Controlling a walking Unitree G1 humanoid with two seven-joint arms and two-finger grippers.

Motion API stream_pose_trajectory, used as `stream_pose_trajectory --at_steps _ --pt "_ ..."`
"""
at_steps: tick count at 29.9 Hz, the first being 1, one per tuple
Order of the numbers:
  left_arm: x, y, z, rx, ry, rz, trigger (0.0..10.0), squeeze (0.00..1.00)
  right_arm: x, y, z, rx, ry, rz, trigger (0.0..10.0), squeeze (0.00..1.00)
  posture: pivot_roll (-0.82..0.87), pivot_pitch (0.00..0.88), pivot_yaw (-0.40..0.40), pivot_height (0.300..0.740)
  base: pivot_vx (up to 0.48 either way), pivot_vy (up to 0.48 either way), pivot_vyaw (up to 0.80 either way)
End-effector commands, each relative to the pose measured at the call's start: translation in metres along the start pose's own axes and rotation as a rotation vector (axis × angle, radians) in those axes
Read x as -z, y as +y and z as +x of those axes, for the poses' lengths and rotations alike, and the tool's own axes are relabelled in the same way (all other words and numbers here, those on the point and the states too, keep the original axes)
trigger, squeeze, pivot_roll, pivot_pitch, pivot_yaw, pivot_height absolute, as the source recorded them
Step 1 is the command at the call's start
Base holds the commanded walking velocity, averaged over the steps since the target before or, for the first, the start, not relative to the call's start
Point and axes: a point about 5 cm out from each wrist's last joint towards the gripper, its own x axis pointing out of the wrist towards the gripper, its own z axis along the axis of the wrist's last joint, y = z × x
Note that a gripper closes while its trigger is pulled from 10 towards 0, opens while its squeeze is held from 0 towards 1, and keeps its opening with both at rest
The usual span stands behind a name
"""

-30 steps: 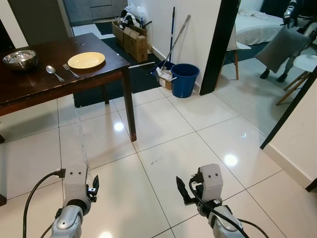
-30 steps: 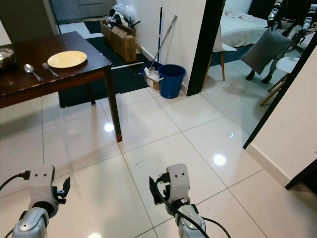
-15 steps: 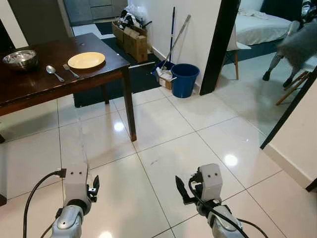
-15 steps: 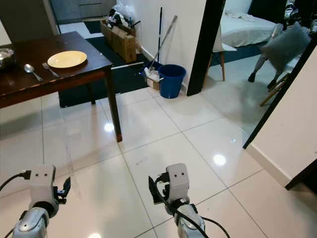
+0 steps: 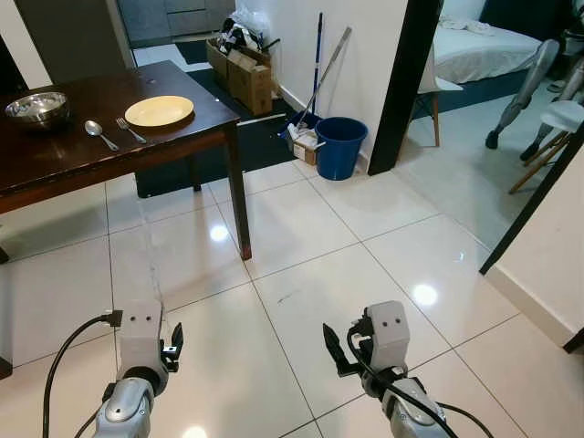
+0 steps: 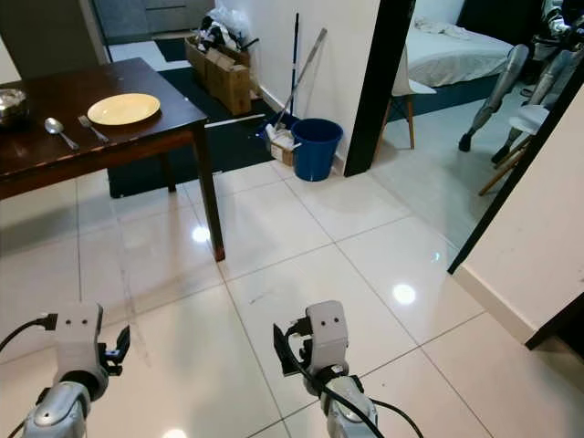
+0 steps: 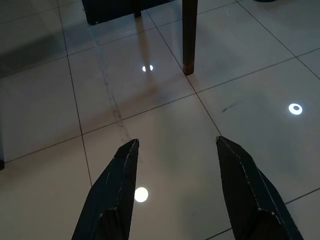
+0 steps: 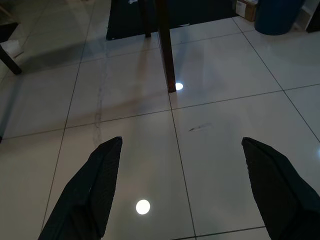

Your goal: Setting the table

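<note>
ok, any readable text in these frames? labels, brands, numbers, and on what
None can be read.
Cardboard boxes by the wall: no print can be made out.
Small box beside the blue bucket: any marking is too small and blurred to read.
Yellow plate, metal bowl, spoon and fork on the table: no markings visible.

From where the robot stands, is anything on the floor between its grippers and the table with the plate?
Nothing visible: bare tiles lie between the open left gripper, the open right gripper and the table. The blue bucket stands off to the right.
</note>
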Motion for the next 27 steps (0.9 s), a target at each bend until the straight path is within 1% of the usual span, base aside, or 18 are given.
stream_pose_trajectory --at_steps 1,27 --pt "0.0014 0.0006 -0.0007 0.000 0.006 0.011 10.0 0.00 -0.0004 0.0011 -0.0001 -0.002 -0.003 0.000 10.0 0.00 0.00 0.000 0.067 0.740 0.000 0.000 0.00" --pt "0.0007 0.0010 -0.0002 -0.001 0.006 0.015 10.0 0.00 -0.0015 0.0017 0.0007 0.004 -0.010 0.000 10.0 0.00 -0.01 0.000 0.071 0.740 0.000 0.000 0.00"
